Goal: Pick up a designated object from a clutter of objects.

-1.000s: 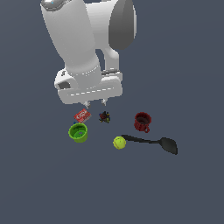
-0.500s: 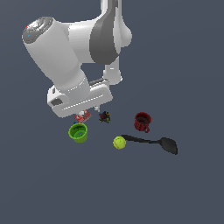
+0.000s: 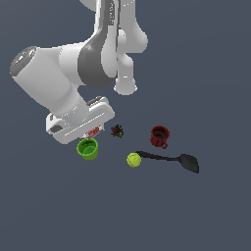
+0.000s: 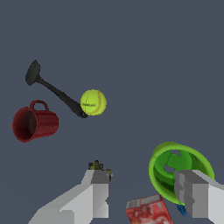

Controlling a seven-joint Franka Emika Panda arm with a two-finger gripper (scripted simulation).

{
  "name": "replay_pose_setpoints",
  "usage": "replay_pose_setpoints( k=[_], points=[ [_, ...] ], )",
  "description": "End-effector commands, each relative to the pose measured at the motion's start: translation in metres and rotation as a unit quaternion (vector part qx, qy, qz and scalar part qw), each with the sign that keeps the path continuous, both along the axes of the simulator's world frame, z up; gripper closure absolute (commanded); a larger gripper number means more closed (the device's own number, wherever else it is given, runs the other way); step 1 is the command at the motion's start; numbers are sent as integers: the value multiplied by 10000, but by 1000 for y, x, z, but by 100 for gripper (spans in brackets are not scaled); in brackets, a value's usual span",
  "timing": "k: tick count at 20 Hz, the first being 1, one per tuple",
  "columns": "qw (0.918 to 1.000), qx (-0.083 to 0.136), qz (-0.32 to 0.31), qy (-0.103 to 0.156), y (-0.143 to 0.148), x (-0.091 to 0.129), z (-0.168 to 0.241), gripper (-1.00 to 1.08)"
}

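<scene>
Beside red box (image 4: pixel 148 211), green cup (image 4: pixel 178 169) upright, mouth up

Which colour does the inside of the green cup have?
The green cup is darker green inside, with a bright lime rim; the wrist view shows it best.

Spread hand (image 4: pixel 146 186) beside green cup (image 4: pixel 168 168)

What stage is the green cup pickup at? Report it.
Done: the end effector is down among the clutter, fingers spread wide.
In hand: lining up on the green cup; one finger overlaps its rim in the wrist view, the other sits near the tiny dark object, with the red box between them.
Left: centre on the cup, close, lift. It rests on the floor beside the end effector.
</scene>
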State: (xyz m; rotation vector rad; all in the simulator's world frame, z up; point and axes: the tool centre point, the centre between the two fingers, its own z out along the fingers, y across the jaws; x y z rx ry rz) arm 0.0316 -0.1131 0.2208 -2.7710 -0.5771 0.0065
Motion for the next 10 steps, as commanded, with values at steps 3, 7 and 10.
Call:
replay_pose_setpoints(
  k=[3, 7, 10],
  points=[
    [9991, 272, 294, -118, -12, 2, -16, -20],
    [9969, 514, 537, -253, -23, 4, -29, -20],
    [9943, 695, 712, -373, -32, 5, -39, -20]
  ],
)
